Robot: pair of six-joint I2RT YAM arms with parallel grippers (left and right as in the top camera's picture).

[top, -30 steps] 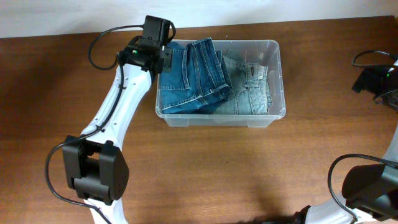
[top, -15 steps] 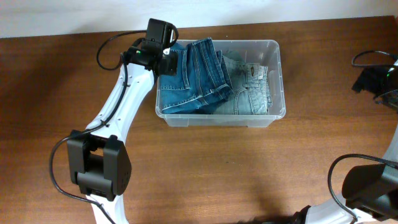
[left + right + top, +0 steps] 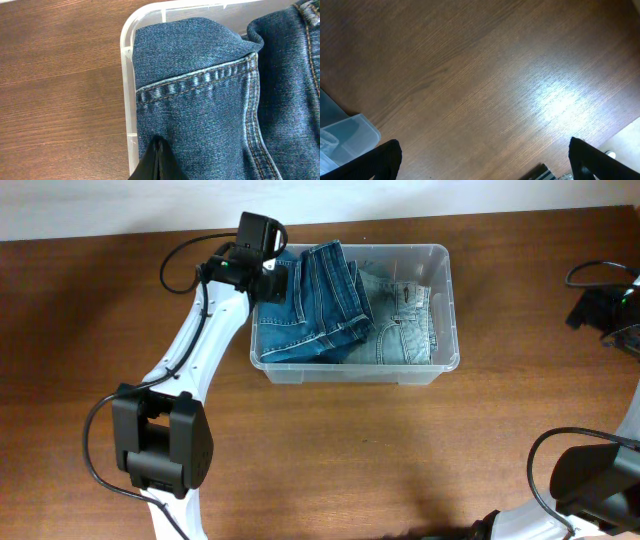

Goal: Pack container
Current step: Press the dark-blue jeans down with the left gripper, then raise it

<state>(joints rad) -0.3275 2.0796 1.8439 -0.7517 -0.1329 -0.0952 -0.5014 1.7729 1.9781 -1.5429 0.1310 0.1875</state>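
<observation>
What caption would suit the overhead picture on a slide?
Left pincer, shut, at dark jeans in the clear container; lighter jeans lie beside them.

The container (image 3: 350, 372) is sitting on the table (image 3: 400, 450). Inside, folded jeans (image 3: 310, 305) are lying at the left, overlapping a second pair of jeans (image 3: 405, 330) at the right.

Brown wood table (image 3: 400, 460); clear container (image 3: 350, 373) on it, seemingly flat.

The container (image 3: 350, 371) is clear plastic. Of the 2 pairs of jeans in it, the dark jeans (image 3: 310, 305) at its left are deep indigo with pale, faded seams, and the light jeans (image 3: 405, 330) at its right are washed sky blue. Around the container the table (image 3: 400, 460) is reddish-brown wood with fine grain, and the left arm (image 3: 200, 340) is white with black joints.
</observation>
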